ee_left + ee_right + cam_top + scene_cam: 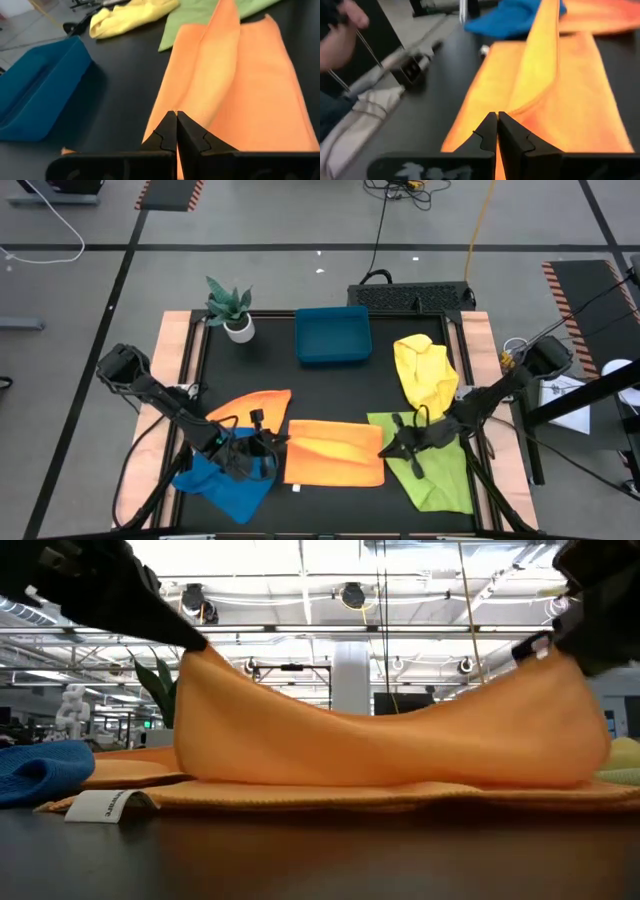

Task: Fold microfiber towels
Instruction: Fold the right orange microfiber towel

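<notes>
While both arms work the same cloth, the fold in hand looks about half made. The orange towel (335, 452) lies on the black surface (330, 385) just in front of the teal tray (333, 335), and its middle is drawn up into a long ridge that sags between the two ends. The left hand (268, 445) is pinched tight on the ridge at the towel's end farther from the tray's right side; the right hand (392, 446) is pinched tight on it at the opposite end. In each wrist view the dark fingers (176, 134) meet with orange cloth (555, 85) running away from them, so both hold fabric rather than air.

As for the task as a whole, little seems finished. A second orange towel (250, 405) lies flat but skewed, in front of the tray and to its left. The blue towel (228, 480) sits bunched farther out on that side, under the left arm. The yellow towel (425, 372) is heaped just right of the tray, and the lime green towel (432, 465) lies spread and rumpled in front of that heap, partly under the right arm. None of them looks folded, and the tray holds nothing. I judge that the lifted edge must yet be laid over, and four cloths remain.
</notes>
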`<state>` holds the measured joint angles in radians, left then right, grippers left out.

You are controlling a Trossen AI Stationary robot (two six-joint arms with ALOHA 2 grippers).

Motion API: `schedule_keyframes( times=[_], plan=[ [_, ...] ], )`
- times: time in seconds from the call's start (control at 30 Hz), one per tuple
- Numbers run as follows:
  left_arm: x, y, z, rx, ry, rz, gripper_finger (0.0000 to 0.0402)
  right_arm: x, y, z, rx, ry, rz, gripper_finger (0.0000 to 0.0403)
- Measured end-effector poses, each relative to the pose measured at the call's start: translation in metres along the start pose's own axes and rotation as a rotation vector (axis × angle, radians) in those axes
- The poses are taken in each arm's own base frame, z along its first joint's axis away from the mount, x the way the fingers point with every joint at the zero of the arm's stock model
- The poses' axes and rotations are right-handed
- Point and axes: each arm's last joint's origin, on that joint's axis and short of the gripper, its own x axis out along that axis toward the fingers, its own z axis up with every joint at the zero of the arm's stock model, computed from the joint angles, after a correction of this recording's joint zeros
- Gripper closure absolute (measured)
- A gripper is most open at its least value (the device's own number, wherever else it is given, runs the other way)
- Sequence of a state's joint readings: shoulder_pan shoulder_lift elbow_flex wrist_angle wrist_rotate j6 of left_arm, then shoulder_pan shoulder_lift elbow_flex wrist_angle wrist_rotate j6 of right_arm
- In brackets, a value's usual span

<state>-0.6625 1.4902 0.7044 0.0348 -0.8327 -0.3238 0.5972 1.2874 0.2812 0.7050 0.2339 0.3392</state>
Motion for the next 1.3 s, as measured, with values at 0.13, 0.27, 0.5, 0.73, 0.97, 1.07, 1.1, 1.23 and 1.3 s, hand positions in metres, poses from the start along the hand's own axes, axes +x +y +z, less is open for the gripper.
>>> schedule_keyframes(
  times=[0.13,0.27,0.5,0.73,0.97,1.07,1.1,1.23,1.3],
  plan=[
    [-0.001,-0.001,-0.003,-0.036,0.031,-0.042,0.0400,0.006,0.000,-0.007,0.003,0.046,0.015,0.0403],
    [-0.002,-0.006,-0.003,-0.073,0.065,-0.157,0.0399,0.009,0.002,-0.011,0.005,0.063,0.058,0.0403],
    [-0.003,-0.011,0.002,-0.134,0.066,-0.293,0.0372,0.010,0.007,-0.010,0.012,0.071,0.186,0.0390],
    [-0.004,-0.014,0.002,-0.155,0.085,-0.375,0.0341,0.009,0.009,-0.009,0.013,0.089,0.271,0.0315],
    [-0.004,-0.015,0.002,-0.169,0.109,-0.428,0.0324,0.009,0.009,-0.009,-0.004,0.090,0.278,0.0239],
    [-0.003,-0.012,0.002,-0.170,0.083,-0.347,0.0325,0.010,0.006,-0.008,-0.024,0.063,0.216,0.0226],
    [-0.002,-0.011,0.002,-0.170,0.071,-0.308,0.0325,0.011,0.004,-0.008,-0.034,0.054,0.183,0.0225],
    [0.001,-0.006,0.004,-0.179,0.037,-0.203,0.0325,0.012,-0.004,-0.007,-0.055,0.044,0.076,0.0229],
    [0.005,-0.003,0.004,-0.185,0.039,-0.185,0.0325,0.013,-0.009,-0.008,-0.055,0.050,0.024,0.0230]
  ],
)
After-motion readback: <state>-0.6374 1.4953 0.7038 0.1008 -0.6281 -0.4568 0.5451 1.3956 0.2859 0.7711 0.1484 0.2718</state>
